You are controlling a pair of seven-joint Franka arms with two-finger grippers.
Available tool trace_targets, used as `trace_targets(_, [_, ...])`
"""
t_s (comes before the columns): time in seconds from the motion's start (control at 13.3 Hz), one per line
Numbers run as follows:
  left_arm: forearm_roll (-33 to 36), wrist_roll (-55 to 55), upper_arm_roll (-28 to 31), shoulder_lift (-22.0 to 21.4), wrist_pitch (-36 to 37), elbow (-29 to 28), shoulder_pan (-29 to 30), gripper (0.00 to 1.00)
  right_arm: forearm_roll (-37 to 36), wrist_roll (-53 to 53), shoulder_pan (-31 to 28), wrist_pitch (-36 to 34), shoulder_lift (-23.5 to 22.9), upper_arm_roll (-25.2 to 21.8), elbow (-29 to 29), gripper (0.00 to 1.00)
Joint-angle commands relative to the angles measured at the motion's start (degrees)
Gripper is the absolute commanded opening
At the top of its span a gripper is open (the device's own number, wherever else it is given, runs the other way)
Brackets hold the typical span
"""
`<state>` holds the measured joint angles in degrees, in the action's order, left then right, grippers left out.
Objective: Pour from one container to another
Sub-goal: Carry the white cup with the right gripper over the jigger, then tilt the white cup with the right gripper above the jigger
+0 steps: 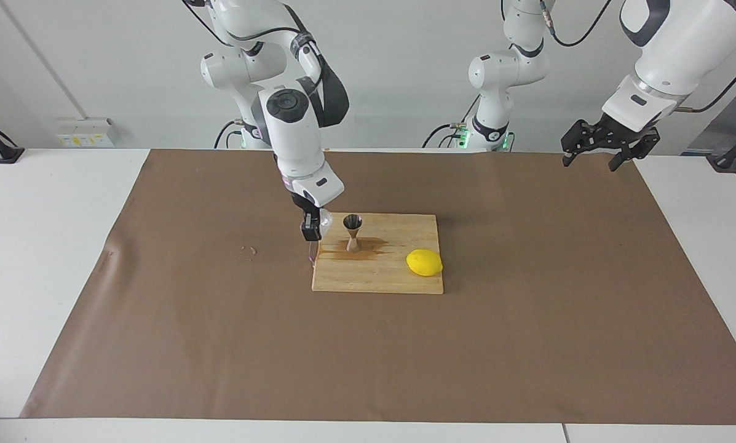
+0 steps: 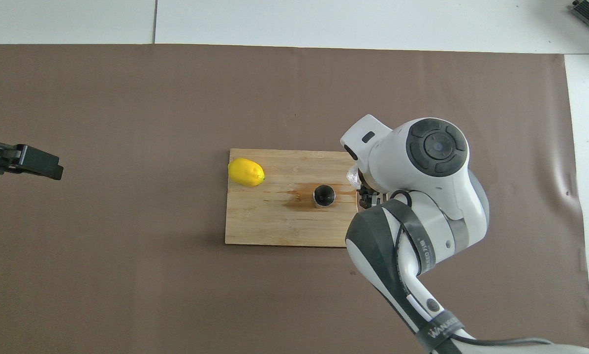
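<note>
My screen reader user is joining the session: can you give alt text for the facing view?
The right gripper, shut on the clear glass, holds it beside the steel jigger standing on a stained wooden board with a lemon. The left gripper waits open, raised over the brown mat's corner.

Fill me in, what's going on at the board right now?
The right gripper is shut on the clear glass, holding it in the air beside the steel jigger. The jigger stands upright on the wooden board, with a dark wet patch around its foot. A lemon lies on the board toward the left arm's end. The left gripper waits open, raised over the table's edge.
</note>
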<state>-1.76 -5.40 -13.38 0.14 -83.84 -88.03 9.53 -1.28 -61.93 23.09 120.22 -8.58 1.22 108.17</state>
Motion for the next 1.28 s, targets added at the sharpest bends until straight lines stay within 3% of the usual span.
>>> trace_targets(0.0, [-0.3,0.6,-0.3,0.2,-0.1,0.3,0.6,1.0,-3.9,3.6,1.4,-2.3,-0.3,0.0,-1.6,0.36])
trace_targets(0.68, [-0.2,0.6,-0.3,0.3,-0.3,0.3,0.7,1.0,-11.1,4.6,5.5,-3.6,-2.1,0.0,-4.8,0.36])
trace_targets(1.21, [0.1,0.6,-0.3,0.4,-0.2,0.1,0.7,1.0,-21.8,7.5,9.1,-3.9,-2.7,0.1,-4.6,0.36])
